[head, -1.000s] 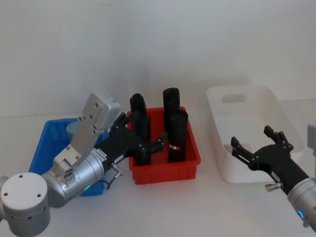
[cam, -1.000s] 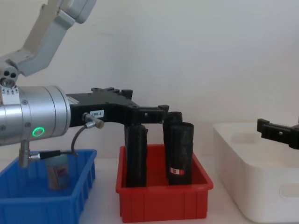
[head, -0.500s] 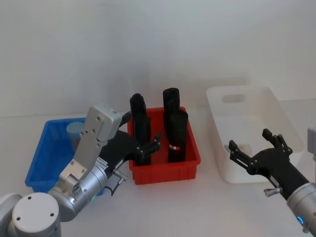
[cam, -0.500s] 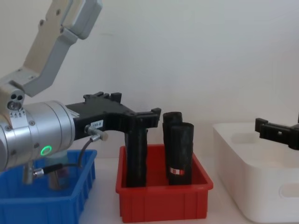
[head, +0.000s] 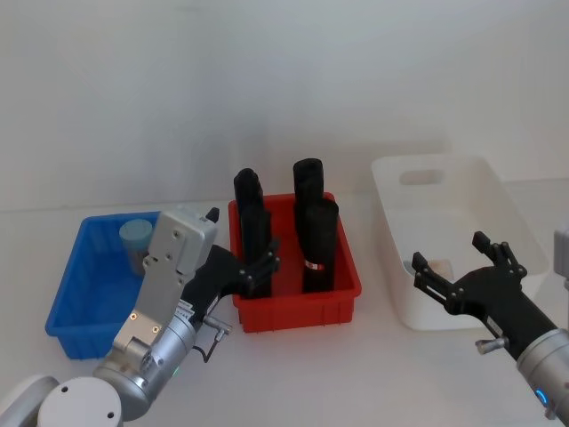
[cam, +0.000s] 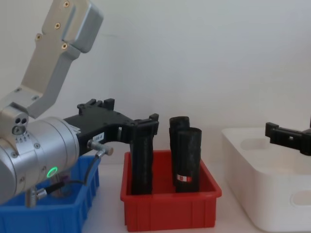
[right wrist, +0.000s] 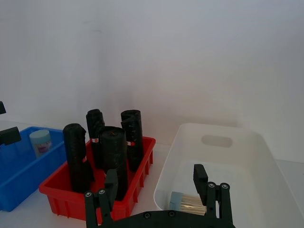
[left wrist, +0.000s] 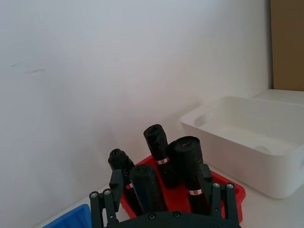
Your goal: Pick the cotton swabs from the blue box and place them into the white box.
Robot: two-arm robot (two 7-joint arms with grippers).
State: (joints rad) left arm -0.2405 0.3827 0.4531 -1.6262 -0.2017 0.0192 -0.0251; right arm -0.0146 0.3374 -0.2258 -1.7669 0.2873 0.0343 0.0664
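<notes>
The left gripper (head: 240, 238) hovered empty, fingers spread, at the front-left corner of the red bin (head: 298, 311). To its left, the cotton swabs (head: 135, 238) stood in the blue box (head: 67, 294). A second jar (right wrist: 187, 202) lay in the white box (head: 498, 191), beneath the right gripper (head: 451, 253), which was likewise spread and empty. The left gripper had drawn back toward the robot since a second before.

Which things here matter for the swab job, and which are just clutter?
Job:
- swab jar, standing in the blue box
- second jar, lying in the white box
- left gripper, open, by the red bin
- right gripper, open, at the white box's near side

Clutter:
- red bin
- four black rolls standing in it
</notes>
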